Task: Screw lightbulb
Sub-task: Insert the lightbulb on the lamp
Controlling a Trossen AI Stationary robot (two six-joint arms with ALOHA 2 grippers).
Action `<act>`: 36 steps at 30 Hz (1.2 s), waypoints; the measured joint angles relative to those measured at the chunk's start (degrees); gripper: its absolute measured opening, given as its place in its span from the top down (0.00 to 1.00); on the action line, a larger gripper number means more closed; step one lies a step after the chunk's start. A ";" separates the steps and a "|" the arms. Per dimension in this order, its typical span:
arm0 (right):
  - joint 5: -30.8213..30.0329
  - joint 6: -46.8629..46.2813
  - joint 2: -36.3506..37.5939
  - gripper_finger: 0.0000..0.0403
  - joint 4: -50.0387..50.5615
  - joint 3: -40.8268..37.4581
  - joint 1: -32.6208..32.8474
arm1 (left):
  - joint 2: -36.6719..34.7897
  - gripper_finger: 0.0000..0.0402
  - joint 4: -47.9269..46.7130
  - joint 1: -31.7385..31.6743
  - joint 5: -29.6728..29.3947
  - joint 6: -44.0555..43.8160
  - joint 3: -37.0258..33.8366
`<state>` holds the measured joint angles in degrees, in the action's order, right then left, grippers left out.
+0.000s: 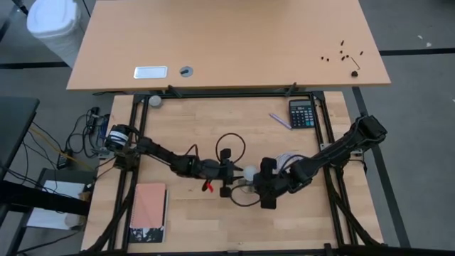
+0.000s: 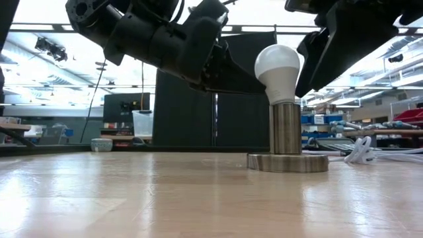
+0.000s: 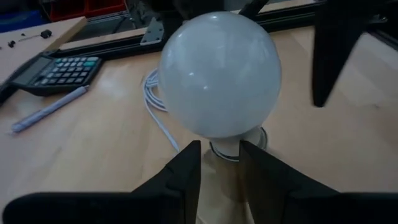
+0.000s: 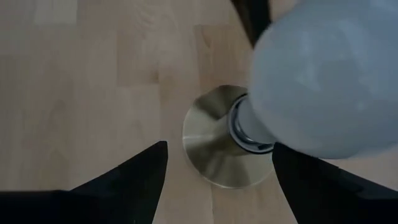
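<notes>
The white lightbulb (image 2: pixel 277 66) stands upright in the brass socket (image 2: pixel 285 129), whose round disc foot (image 4: pixel 208 152) rests flat on the wooden table. My left gripper (image 3: pixel 219 152) comes nearly level from the table's left. Its fingers are open by a narrow gap and end just short of the socket, below the globe (image 3: pixel 217 74). My right gripper (image 4: pixel 217 162) hangs open and wide above the table on the bulb's right and near side (image 1: pixel 264 186), slanting down. The disc shows between its fingers.
A white cord (image 1: pixel 288 160) runs from the socket toward the right. A black cable loop (image 1: pixel 231 146) lies behind my left arm. A calculator (image 1: pixel 302 112) and a pen (image 1: pixel 279 120) lie at the far right, and a notebook (image 1: pixel 148 213) at the near left.
</notes>
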<state>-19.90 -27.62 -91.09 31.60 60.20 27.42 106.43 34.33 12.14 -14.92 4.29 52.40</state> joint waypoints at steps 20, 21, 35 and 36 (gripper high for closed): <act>-4.55 -2.37 0.00 0.27 3.01 0.00 1.26 | 0.02 0.72 -1.95 -0.47 0.64 1.16 0.00; -4.56 -1.96 0.00 0.27 2.43 0.00 0.91 | 0.05 0.72 -1.94 -0.43 0.68 1.02 0.00; -4.22 -1.11 0.02 0.28 -0.56 0.00 -0.20 | -0.15 0.72 -2.72 -0.44 1.73 1.00 2.37; -4.22 -1.15 0.02 0.28 -0.35 0.00 -0.20 | -0.16 0.72 -3.14 -0.48 1.70 1.08 2.70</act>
<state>-24.12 -28.77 -91.07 31.26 60.20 27.22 106.28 31.19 11.66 -13.21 5.37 55.11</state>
